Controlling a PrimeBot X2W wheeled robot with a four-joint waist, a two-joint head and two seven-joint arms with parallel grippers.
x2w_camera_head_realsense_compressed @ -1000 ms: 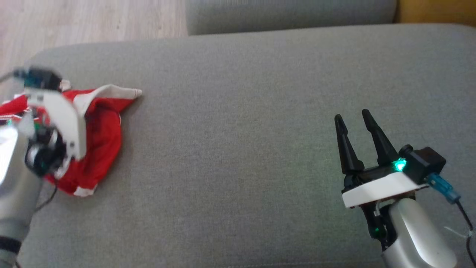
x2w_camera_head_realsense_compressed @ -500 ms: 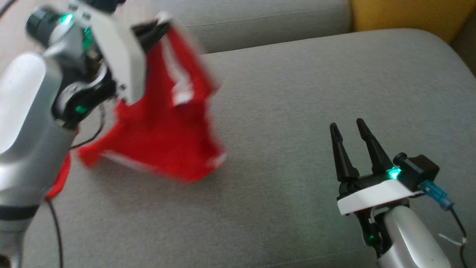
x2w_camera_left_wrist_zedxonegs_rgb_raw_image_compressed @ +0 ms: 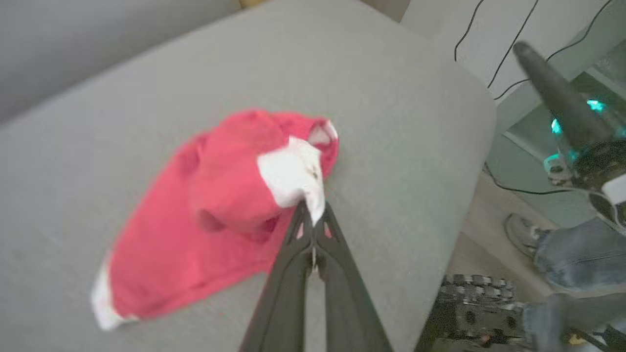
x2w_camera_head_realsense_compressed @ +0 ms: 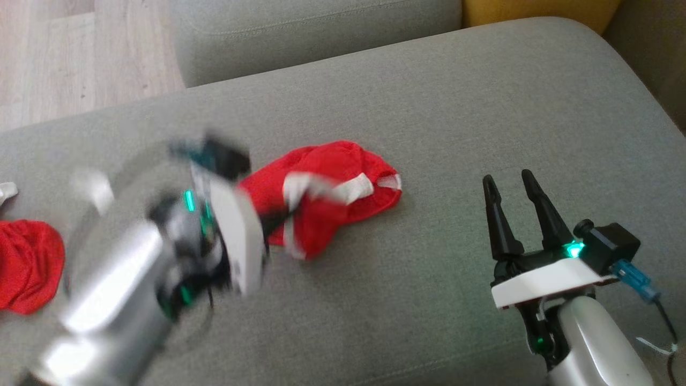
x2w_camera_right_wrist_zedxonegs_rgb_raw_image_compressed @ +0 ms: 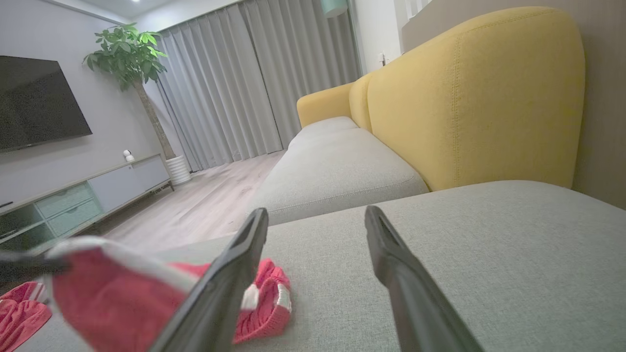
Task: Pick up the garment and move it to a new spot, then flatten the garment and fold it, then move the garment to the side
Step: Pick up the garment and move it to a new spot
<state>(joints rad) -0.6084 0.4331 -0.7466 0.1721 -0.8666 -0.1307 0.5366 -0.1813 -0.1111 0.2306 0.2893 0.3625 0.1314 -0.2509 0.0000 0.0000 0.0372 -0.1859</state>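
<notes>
Grey woven sofa cushion takes up most of the head view, with pale wooden floor in the upper left corner and a strip of yellow upholstered sofa back at the top right.

Near the middle of that frame, a little left of centre, lies the red knit garment with white trim. It is bunched, not flat, and its far end rests on the cushion. My left gripper comes in from the lower left, blurred in the head view. In the left wrist view its two dark fingers are pressed together, with a fold of the white trim pinched between their tips. The rest of the garment spreads up and to the left of those fingers in that view, down to a white-edged corner at the lower left.

My right gripper sits at the lower right of the head view, over bare cushion and well apart from the garment. Its fingers are spread wide with nothing between them. In the right wrist view the garment shows at the lower left, partly behind my left-hand finger.

A second red cloth lies at the far left edge of the head view. At the right edge of the left wrist view I see a person's leg in jeans and a grey shoe.
</notes>
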